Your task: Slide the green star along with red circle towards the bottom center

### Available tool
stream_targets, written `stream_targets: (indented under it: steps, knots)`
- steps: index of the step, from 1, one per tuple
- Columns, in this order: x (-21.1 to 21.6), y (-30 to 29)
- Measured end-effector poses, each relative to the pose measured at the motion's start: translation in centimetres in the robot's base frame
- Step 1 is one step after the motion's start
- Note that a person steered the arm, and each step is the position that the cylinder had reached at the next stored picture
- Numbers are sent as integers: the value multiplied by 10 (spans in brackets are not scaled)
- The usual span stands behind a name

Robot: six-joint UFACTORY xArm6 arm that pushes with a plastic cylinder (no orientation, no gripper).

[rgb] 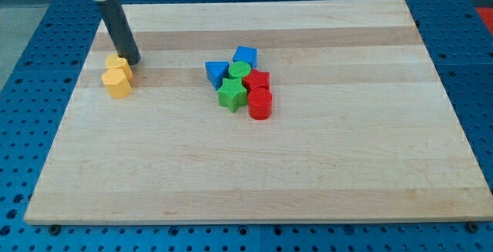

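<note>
The green star (231,95) lies near the board's middle, at the lower left of a tight cluster. The red circle (260,104) sits just to its right, touching it, at the cluster's bottom. My tip (132,61) is far to the view's left of both, at the upper right edge of the yellow blocks (117,75). It is well apart from the star and the circle.
The cluster also holds a blue triangle (216,72), a green circle (239,71), a blue block (246,55) and a red star (256,81). Two yellow blocks stand together at the left. The wooden board (254,175) ends on a blue pegboard.
</note>
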State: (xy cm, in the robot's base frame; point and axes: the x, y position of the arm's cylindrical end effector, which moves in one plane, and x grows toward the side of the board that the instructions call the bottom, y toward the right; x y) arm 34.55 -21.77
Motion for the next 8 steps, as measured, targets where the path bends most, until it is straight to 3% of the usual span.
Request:
stream_targets:
  steps: [1,3,5,8]
  knots:
    - [0,1]
    - [5,55]
    - [55,85]
    - [86,196]
